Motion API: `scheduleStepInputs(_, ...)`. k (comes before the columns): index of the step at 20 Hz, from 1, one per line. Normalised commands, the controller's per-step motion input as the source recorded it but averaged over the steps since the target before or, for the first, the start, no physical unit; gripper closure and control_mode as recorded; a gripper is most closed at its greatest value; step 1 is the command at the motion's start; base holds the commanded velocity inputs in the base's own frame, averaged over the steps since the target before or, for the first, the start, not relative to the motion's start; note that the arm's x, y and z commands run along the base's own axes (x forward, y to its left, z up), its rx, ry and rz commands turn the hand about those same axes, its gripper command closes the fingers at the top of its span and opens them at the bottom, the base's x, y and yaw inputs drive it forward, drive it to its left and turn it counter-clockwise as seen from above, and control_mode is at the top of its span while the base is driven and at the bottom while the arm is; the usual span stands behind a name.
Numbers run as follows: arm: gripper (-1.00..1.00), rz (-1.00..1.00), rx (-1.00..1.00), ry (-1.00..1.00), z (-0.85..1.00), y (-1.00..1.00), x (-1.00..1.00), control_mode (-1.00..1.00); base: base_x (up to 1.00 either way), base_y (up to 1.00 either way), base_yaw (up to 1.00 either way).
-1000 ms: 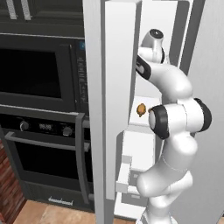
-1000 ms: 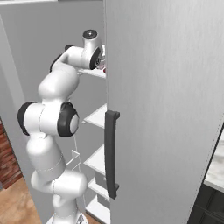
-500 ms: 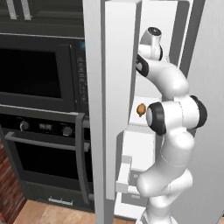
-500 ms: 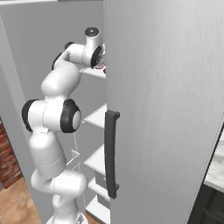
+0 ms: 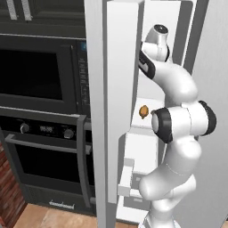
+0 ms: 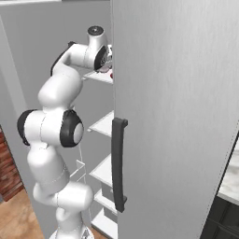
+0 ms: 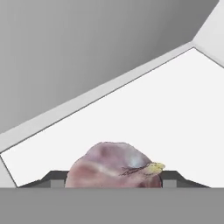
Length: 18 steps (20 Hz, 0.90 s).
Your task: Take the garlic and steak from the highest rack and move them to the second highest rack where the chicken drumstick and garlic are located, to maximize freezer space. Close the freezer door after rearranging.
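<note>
A purplish-pink garlic bulb [image 7: 114, 165] sits between my gripper's [image 7: 113, 178] dark fingertips [image 7: 53, 177], which press against both its sides. Below it spreads the white plate of the highest rack [image 7: 166, 109]. In the right base view the gripper [image 6: 106, 63] reaches into the freezer over the highest rack [image 6: 99, 77]; a small reddish patch [image 6: 107, 70] shows under it, steak or garlic I cannot tell. The orange-brown chicken drumstick [image 5: 144, 111] lies on the second highest rack [image 5: 143, 127], one level lower [image 6: 105, 123]. The freezer door [image 5: 119, 111] stands open on the left.
A black microwave [image 5: 35, 71] and oven [image 5: 44, 156] fill the wall left of the freezer. The big grey neighbouring door [image 6: 177, 116] with its black handle [image 6: 119, 163] hides most of the shelves on the right. Lower white racks [image 6: 101, 170] lie below.
The hand has risen slightly at the top rack while the elbow swayed a little; the garlic stays between the fingers.
</note>
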Motion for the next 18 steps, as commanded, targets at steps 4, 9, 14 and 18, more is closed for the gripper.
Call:
scheduleStepInputs(4,1.00,0.26,-0.17,-0.25,0.00,-0.21,-0.79,-1.00,0.00,0.00,0.00)
scheduleStepInputs(9,1.00,0.19,-0.09,-0.20,0.00,-0.09,-1.00,-1.00,0.00,0.00,0.00)
scheduleStepInputs(14,1.00,0.13,-0.06,-0.01,-0.18,0.00,-1.00,-1.00,0.00,0.00,0.00)
scheduleStepInputs(18,1.00,0.06,-0.29,0.06,-0.44,0.04,-0.75,-1.00,0.00,0.00,0.00)
